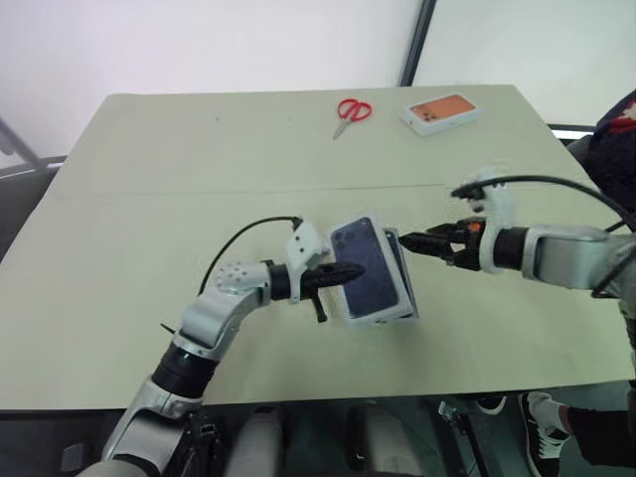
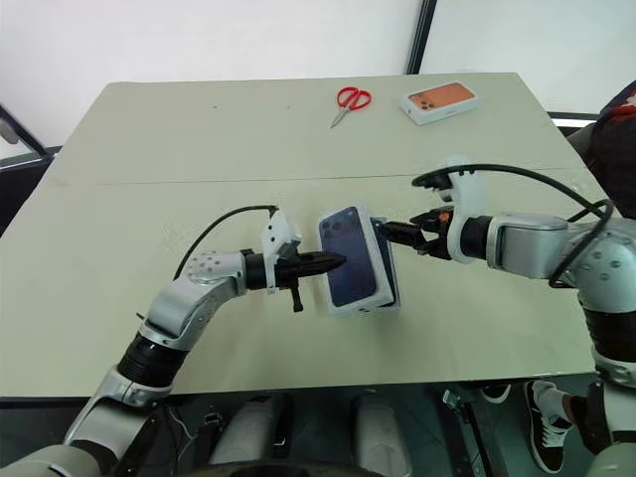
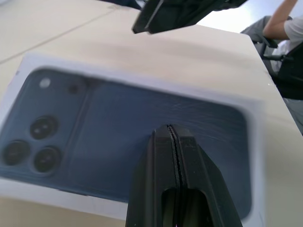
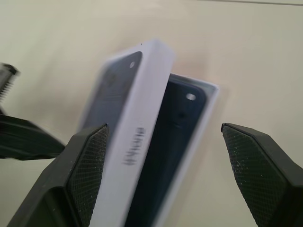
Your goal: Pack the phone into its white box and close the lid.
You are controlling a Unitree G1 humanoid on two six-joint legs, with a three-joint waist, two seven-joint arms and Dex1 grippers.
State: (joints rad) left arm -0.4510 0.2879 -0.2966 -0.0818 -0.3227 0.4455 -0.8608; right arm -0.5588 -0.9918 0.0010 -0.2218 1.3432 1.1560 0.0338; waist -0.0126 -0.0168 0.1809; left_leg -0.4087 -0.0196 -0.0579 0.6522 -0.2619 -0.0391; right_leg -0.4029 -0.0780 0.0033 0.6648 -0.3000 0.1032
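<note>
The lid point(image 1: 363, 266) is a white shell with a dark blue phone picture on top. It lies tilted and askew over its white box point(image 4: 208, 101), near the table's front middle. Inside the box lies the phone point(image 4: 177, 137), dark navy, partly covered by the lid point(image 4: 135, 137). My left gripper point(image 1: 356, 268) is shut, and its tip rests against the lid's printed top point(image 3: 118, 142). My right gripper point(image 1: 409, 238) stands open just right of the box, holding nothing, and its fingers point(image 4: 87, 165) stand wide apart.
Red scissors point(image 1: 351, 111) and a white box with an orange top point(image 1: 441, 112) lie at the table's far edge. A person point(image 1: 618, 127) stands at the right side of the table point(image 1: 149, 248).
</note>
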